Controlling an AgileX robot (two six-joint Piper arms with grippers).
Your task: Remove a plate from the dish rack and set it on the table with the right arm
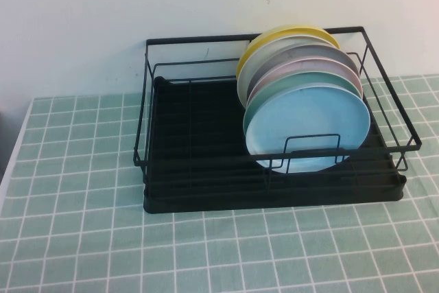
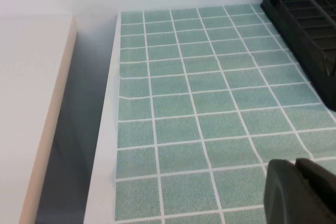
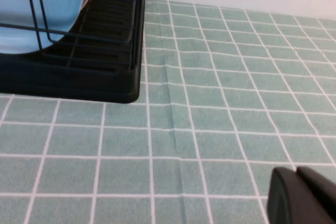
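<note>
The sky-blue plate (image 1: 306, 127) stands on edge at the front of a row of plates in the right half of the black wire dish rack (image 1: 206, 183), on the tiled table (image 1: 82, 238). It also shows in the right wrist view (image 3: 31, 17), behind the rack's wires (image 3: 73, 77). Neither arm shows in the high view. My right gripper (image 3: 296, 174) is shut and empty, well above the tiles to the right of the rack. My left gripper (image 2: 295, 165) is shut and empty over the tiles left of the rack (image 2: 310, 30).
Behind the blue plate stand a mint-green plate (image 1: 302, 81), a pink-rimmed plate (image 1: 302, 68), a grey one and a yellow one (image 1: 285, 33). The rack's left half holds no plates. A white wall is behind the rack. The table's left edge (image 2: 107, 129) drops off beside a pale counter.
</note>
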